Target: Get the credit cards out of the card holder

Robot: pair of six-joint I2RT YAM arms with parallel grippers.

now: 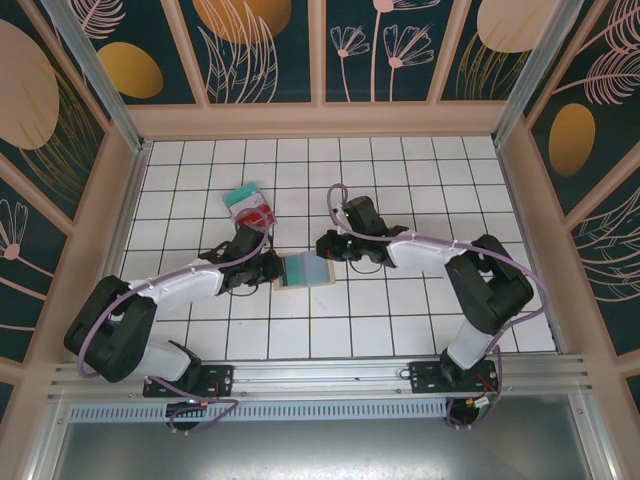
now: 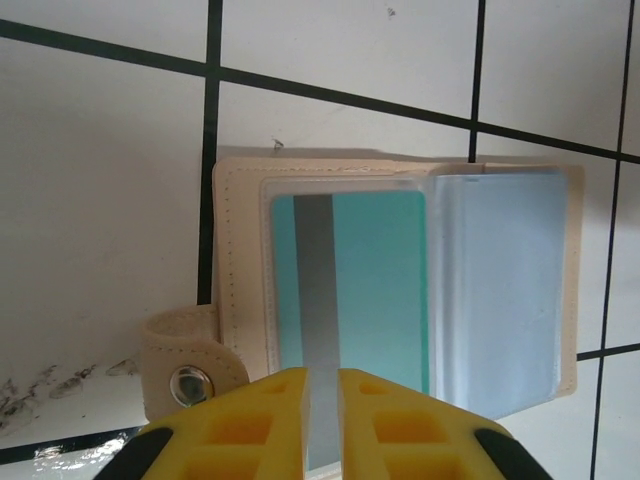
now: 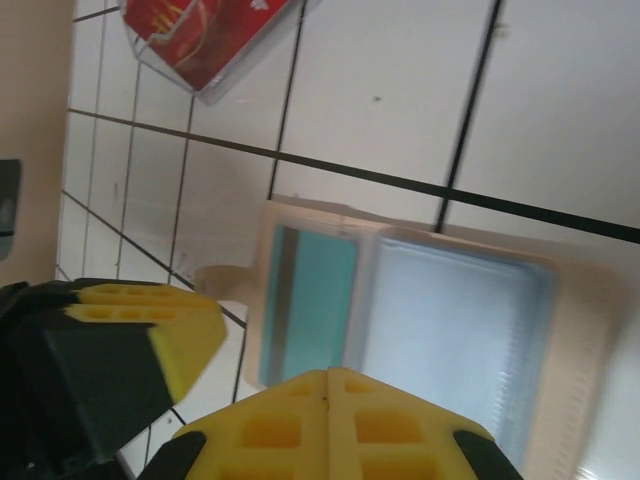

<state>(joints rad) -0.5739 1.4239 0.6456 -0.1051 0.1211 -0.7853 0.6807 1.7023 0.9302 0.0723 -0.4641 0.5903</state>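
The tan card holder (image 1: 303, 271) (image 2: 235, 260) (image 3: 580, 340) lies open on the white tiles. A teal credit card (image 2: 375, 290) (image 3: 320, 290) with a grey stripe sits under its clear sleeve, beside the blue-grey panel (image 2: 500, 280). My left gripper (image 1: 268, 268) (image 2: 322, 375) is at the holder's near edge. Its yellow fingers are drawn almost together over the stripe, and I cannot tell whether they touch the card. My right gripper (image 1: 325, 247) (image 3: 328, 372) is shut with nothing in it, low over the holder's other side. A red credit card (image 1: 257, 214) (image 3: 215, 30) lies apart on the tiles.
The red card rests with clear sleeves and a teal piece (image 1: 240, 194) behind the left gripper. A snap strap (image 2: 185, 375) sticks out of the holder's edge. Patterned walls (image 1: 320, 60) close in the tiled floor on three sides.
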